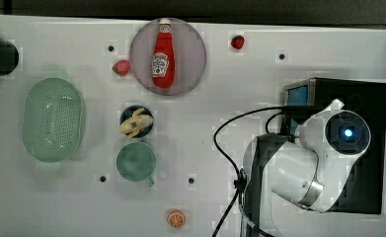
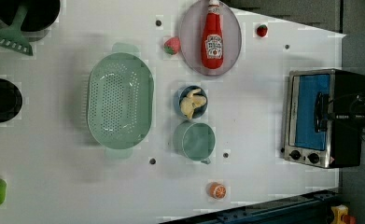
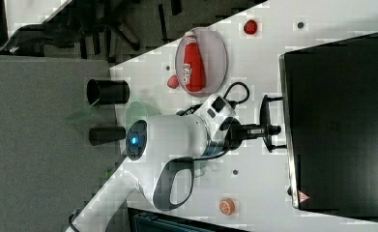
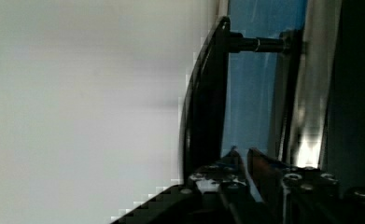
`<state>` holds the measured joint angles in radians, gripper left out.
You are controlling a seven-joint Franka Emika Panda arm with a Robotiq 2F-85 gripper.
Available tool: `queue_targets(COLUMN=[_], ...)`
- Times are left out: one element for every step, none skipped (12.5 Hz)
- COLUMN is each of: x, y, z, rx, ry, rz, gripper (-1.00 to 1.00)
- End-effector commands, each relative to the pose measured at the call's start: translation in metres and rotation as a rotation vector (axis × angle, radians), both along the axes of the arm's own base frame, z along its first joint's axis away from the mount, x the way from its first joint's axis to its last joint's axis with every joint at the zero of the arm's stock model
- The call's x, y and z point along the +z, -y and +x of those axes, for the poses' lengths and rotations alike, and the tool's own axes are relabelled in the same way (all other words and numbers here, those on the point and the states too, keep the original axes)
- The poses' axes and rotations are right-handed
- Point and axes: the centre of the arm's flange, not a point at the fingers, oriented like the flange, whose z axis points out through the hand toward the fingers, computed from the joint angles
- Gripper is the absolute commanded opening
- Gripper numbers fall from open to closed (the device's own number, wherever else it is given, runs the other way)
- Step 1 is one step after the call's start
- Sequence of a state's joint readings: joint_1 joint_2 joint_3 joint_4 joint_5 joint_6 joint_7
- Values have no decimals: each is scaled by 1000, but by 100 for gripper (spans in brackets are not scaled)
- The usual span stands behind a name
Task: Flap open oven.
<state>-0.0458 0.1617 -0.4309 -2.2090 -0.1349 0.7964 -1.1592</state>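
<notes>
The oven stands at the left view's right, with its blue glass door shut against the steel frame and two black knobs at one end. In the top view my arm hangs over its black top. My gripper reaches the dark bar handle at the middle of the door. In the wrist view the two fingertips sit almost together in the gap between the handle and the glass, with nothing between them. The gripper is shut.
A ketchup bottle lies on a grey plate. A green colander, a bowl with a banana, a green cup, two strawberries and an orange half lie on the white table. Black cables trail beside the arm.
</notes>
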Motion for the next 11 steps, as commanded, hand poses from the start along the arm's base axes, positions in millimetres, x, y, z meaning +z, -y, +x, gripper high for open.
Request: queue_targets(x=[3,-1,-5,-10,-14,-20,-27,-36,-46,-58,-70], y=[-22,-32,-44,-57,-73,-89,-104,-118,-131,-144,-157], z=[9,12,13,15,17,19,21,23,25,26,27], rx=[42,44,26,7,9,22,34,42,42,37,31], ry=[-10,-22,-26,-26,-29,-35,-41,-48,-50,-51,-49], rz=[-70,-101,-124,-139,-153,-175,-205,-239,-274,-307,-337], gripper=[-65,-65,-65,-65,-65,-65,-65,-65,-65,-65,-65])
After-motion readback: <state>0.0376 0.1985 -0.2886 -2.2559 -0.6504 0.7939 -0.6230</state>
